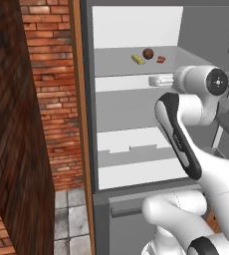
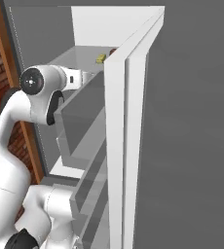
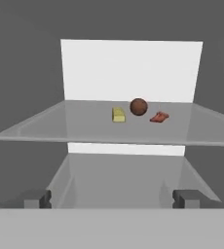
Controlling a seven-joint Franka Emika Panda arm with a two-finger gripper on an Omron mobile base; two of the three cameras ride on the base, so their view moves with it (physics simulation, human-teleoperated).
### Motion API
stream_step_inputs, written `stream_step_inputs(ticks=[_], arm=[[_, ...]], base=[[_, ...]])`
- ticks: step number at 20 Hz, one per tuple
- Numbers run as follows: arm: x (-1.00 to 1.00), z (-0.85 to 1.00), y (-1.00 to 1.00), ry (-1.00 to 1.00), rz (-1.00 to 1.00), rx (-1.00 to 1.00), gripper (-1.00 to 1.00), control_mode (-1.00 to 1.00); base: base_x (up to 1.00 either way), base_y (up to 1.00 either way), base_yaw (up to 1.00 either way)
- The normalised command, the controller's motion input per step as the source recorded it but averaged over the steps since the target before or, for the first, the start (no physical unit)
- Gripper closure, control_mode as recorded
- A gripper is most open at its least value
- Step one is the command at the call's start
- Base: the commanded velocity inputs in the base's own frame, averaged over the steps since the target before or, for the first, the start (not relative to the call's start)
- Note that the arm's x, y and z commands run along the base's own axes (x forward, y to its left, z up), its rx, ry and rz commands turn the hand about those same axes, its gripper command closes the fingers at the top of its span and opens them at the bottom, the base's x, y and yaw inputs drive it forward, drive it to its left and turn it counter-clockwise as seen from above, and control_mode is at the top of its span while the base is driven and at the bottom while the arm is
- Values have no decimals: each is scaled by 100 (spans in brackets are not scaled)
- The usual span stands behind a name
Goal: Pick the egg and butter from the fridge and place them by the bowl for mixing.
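Observation:
The fridge (image 1: 131, 107) stands open, with its white back wall (image 3: 131, 68) straight ahead in the hand view. On its upper shelf (image 3: 75, 126) lie the yellow butter (image 3: 118, 115) (image 1: 138, 59) (image 2: 101, 59) and, just right of it, the dark reddish-brown egg (image 3: 139, 106) (image 1: 148, 53). My gripper (image 3: 112, 198) (image 1: 155, 80) is open and holds nothing. It hovers in front of the shelf's edge, slightly below shelf level, well short of both items. The bowl is out of view.
A tiny bright red item (image 3: 158, 117) (image 1: 161, 59) lies right of the egg. The open fridge door (image 2: 133, 126) with its racks stands close on the arm's right. A brick wall (image 1: 52, 99) and a wooden post flank the fridge's left side. Lower shelves sit beneath.

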Motion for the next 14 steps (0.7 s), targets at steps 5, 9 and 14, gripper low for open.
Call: stream_step_inputs(ticks=[5, 9, 14], arm=[[29, 34, -1, 5, 0, 0, -100, -100], [20, 31, 0, 12, 0, 0, -100, -100], [39, 10, 1, 1, 1, 1, -100, -100]], base=[[0, 0, 0], [0, 0, 0], [0, 0, 0]])
